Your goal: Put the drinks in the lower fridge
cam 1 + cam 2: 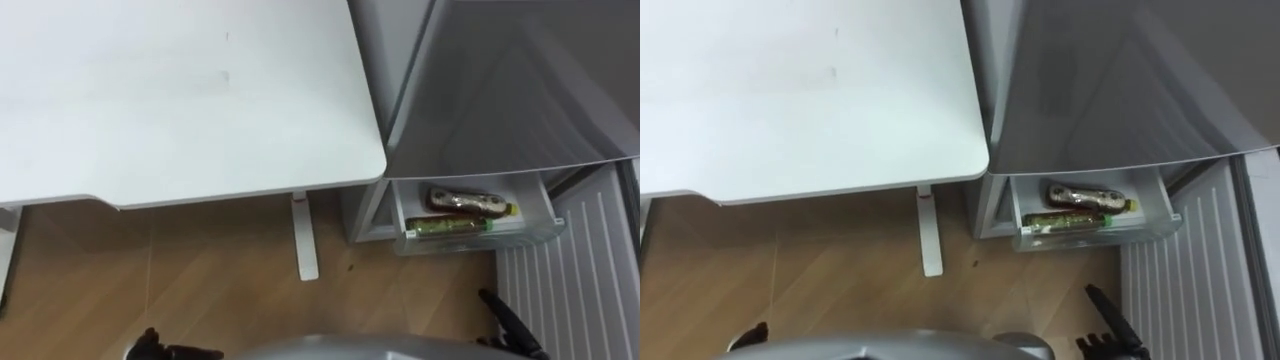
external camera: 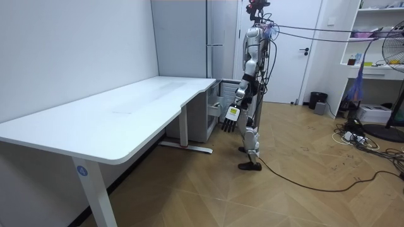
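2 drink bottles are lying on their sides in the clear drawer [image 1: 545, 205] at the bottom of the grey fridge [image 1: 500, 80], 1 just behind the other and both running across the drawer. The brown-labelled bottle [image 1: 462, 202] is sitting at the back with its yellow cap pointing to the right, and the green bottle [image 1: 448, 226] is resting against the drawer's front wall with its green cap also to the right. The drawer is standing pulled out under the fridge's upper body, and the lower fridge door [image 1: 590, 275] is hanging open on the right, showing its ribbed white inner side. The right hand [image 1: 507, 325] is showing low in the eye view, near that open door and well apart from the bottles, its dark fingers [image 1: 490, 300] lying straight and holding nothing. The left hand [image 1: 150, 347] is hanging low on the other side over the wooden floor [image 1: 200, 270]; in the room view its fingers [image 2: 226, 126] are pointing down, relaxed and empty. The white desk [image 1: 180, 90] is standing just beside the fridge on the robot's left, its white leg [image 1: 303, 235] planted on the floor. In the room view the robot is standing upright in front of the fridge, at the desk's far end.
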Controlling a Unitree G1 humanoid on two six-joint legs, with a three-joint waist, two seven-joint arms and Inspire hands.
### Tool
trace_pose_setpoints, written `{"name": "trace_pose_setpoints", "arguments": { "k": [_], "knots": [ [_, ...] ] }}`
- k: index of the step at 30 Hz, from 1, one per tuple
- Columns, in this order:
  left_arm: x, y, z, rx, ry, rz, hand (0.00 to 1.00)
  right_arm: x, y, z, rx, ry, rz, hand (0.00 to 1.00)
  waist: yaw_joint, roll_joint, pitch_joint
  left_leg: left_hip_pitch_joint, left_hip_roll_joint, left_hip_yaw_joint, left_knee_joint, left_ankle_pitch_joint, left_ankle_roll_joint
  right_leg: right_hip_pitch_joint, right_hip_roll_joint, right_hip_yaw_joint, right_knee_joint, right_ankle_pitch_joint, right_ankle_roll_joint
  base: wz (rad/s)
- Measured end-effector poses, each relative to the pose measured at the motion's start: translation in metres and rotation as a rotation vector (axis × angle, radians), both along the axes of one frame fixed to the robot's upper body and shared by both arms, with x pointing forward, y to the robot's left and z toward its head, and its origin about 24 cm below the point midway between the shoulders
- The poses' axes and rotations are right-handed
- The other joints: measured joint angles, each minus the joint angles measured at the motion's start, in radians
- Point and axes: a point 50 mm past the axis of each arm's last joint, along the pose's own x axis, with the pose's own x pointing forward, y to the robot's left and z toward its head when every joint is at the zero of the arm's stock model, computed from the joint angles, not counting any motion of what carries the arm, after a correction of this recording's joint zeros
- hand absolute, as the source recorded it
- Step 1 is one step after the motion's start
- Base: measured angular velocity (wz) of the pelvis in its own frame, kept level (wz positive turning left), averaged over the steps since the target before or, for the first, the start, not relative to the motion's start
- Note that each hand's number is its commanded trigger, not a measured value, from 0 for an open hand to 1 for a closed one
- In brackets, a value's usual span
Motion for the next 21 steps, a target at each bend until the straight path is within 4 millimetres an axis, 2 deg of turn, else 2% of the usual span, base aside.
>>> {"name": "trace_pose_setpoints", "arguments": {
  "k": [6,11,21],
  "knots": [
    [-0.011,0.006,0.001,0.011,0.015,0.035,0.00,0.021,-0.007,0.005,0.016,-0.126,-0.188,0.00,-0.001,-0.003,0.0003,0.005,0.000,0.005,-0.001,-0.001,-0.001,0.003,0.000,-0.006,0.000,0.000,0.000,-0.03],
    [-0.018,0.007,0.001,0.010,0.034,0.039,0.00,0.025,-0.010,0.007,0.028,-0.176,-0.285,0.00,-0.002,-0.001,0.0003,0.005,0.000,-0.003,0.000,-0.001,-0.001,0.007,0.000,-0.011,0.000,0.000,0.000,0.03],
    [-0.022,0.007,0.001,0.004,0.044,0.036,0.00,0.041,-0.015,0.011,0.009,-0.237,-0.303,0.00,0.000,0.001,-0.0008,0.004,0.000,-0.006,0.002,-0.001,-0.001,0.006,0.000,-0.011,0.001,0.001,-0.001,0.00]
  ]
}}
